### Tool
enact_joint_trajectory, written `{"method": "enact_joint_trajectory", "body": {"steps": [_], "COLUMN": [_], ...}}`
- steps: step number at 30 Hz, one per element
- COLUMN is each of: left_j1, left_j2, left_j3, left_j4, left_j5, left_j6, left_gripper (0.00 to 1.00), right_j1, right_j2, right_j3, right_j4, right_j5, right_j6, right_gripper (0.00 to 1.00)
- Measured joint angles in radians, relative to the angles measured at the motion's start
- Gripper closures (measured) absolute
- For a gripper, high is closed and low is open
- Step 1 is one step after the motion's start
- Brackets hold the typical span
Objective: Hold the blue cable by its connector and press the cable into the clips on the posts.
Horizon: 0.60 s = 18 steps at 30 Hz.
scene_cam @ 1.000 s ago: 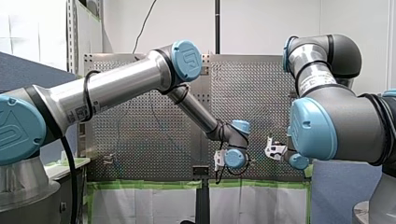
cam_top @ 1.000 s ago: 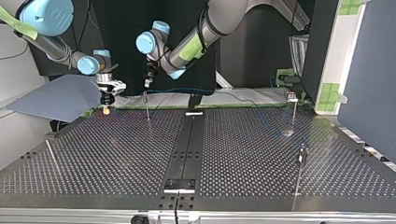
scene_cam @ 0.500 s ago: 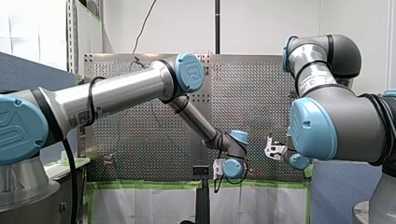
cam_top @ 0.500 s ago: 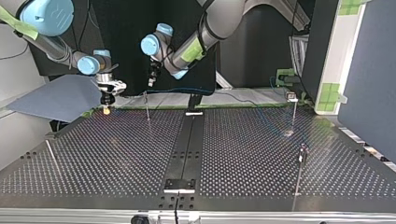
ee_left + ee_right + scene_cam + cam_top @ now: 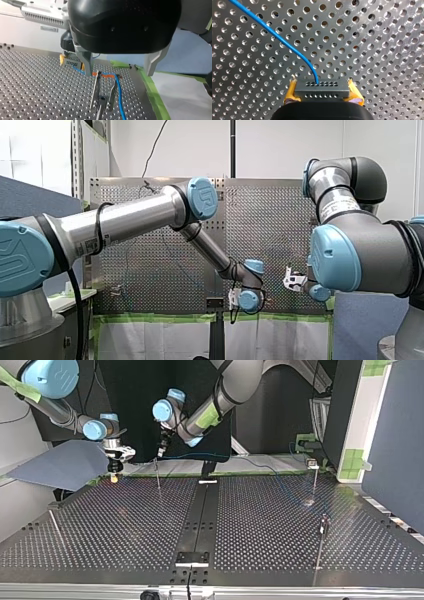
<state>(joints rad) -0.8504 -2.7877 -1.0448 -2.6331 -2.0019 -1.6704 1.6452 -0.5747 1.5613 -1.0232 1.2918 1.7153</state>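
**Front view.** You will find the left arm (image 5: 130, 220) lower than a second ago. Its elbow has dropped and its wrist has moved down over the bench (image 5: 150, 260). Most of that happened early; it has barely moved in the last half-second. The right arm (image 5: 350, 250) has not shifted. The hands are too small here to read.

**Top view.** The left hand (image 5: 161, 452) hangs just above the post (image 5: 158, 474) near the bench edge closest to the arms, having moved slightly toward the view's right. The right hand (image 5: 115, 467) is unmoved at that same edge, toward the view's left corner. The blue cable (image 5: 200, 454) runs from it along the edge, past this post, then out across the bench.
Count: four posts (one under the left hand, two toward the view's right edge, one leaning near its left edge), one cable, two arms.

**Left wrist view.** The left hand's metal fingers (image 5: 86, 62) are spread wide and hold nothing. Below the gap stands the clip (image 5: 105, 95) with its two prongs. The cable lies across their tops and drops beside one prong. You cannot tell whether it is seated. The descent reads as lining up the press on this clip.

**Right wrist view.** The right hand is clamped on the connector (image 5: 322, 88), with yellow pads on both sides. One connector; the cable leaves its face and arcs away over the bench.
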Motion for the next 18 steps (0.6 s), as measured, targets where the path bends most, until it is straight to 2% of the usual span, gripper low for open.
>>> {"method": "enact_joint_trajectory", "body": {"steps": [8,18], "left_j1": [0.01,0.012], "left_j2": [0.0,0.0], "left_j3": [0.0,0.001], "left_j4": [-0.005,-0.008], "left_j5": [-0.004,-0.005], "left_j6": [0.041,0.046], "left_gripper": [0.0,0.0], "right_j1": [0.003,0.005], "right_j2": [0.0,0.0], "right_j3": [0.0,0.001], "right_j4": [0.001,0.0], "right_j5": [-0.001,-0.002], "right_j6": [0.0,0.0], "right_gripper": [1.0,1.0]}}
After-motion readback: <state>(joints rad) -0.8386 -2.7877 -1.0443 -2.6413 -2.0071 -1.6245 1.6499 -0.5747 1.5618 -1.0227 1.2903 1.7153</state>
